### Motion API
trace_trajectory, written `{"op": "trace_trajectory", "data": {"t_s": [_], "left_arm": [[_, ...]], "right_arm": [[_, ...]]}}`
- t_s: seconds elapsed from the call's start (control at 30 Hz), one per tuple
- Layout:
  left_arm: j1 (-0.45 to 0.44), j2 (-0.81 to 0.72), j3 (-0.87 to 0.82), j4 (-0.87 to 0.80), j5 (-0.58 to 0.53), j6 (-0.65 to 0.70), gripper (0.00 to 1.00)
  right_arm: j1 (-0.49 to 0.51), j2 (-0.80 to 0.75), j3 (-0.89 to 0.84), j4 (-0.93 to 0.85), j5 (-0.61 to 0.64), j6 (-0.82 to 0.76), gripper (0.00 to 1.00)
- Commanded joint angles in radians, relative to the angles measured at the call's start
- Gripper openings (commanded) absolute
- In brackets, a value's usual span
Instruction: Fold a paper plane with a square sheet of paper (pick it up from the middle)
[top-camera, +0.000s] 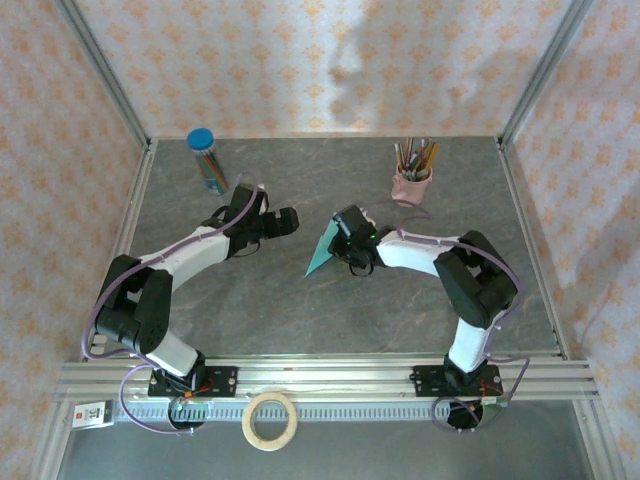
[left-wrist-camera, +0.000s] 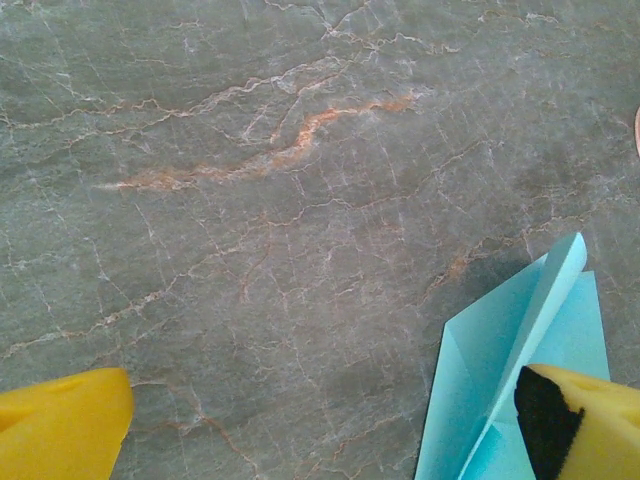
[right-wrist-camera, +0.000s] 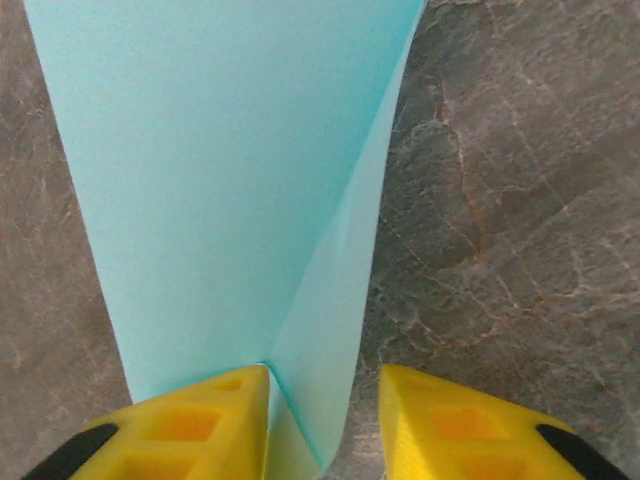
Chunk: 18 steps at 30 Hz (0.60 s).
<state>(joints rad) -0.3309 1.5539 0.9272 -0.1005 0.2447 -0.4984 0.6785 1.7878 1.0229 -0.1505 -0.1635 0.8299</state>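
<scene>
The folded turquoise paper (right-wrist-camera: 220, 200) stands between the parted fingers of the right hand (right-wrist-camera: 325, 385), touching one and clear of the other: not clamped. The left hand (left-wrist-camera: 320, 400) is released, spread wide, just beside the paper over the tabletop (left-wrist-camera: 250, 200).

The top camera looks steeply down from above and behind the black arm bases (top-camera: 192, 380), taking in the whole grey marbled counter (top-camera: 300, 320). The left wrist camera faces down close over it, past its yellow foam fingers (left-wrist-camera: 60, 425); the right wrist camera sits nearer still. All three share the folded light turquoise paper (top-camera: 322, 255).
</scene>
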Motion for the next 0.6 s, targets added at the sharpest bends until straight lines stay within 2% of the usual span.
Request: {"op": "trace_trajectory", "data": {"t_s": [0.0,0.3,0.4,0.57], "left_arm": [[0.011,0.002,0.001,0.001,-0.025,0.006,0.99],[0.049,-0.013,-0.026,0.046,0.023,-0.046,0.99],[0.085,-0.038,-0.044,0.06,0.037,-0.061,0.99],[0.147,-0.103,-0.094,0.107,0.045,-0.116,0.99]], "right_arm": [[0.007,-0.026,-0.002,-0.019,0.036,0.008,0.27],[0.007,-0.048,0.008,0.034,0.06,-0.008,0.06],[0.007,-0.065,0.04,0.059,0.052,-0.062,0.04],[0.007,-0.085,0.093,0.158,-0.1,-0.185,0.04]]}}
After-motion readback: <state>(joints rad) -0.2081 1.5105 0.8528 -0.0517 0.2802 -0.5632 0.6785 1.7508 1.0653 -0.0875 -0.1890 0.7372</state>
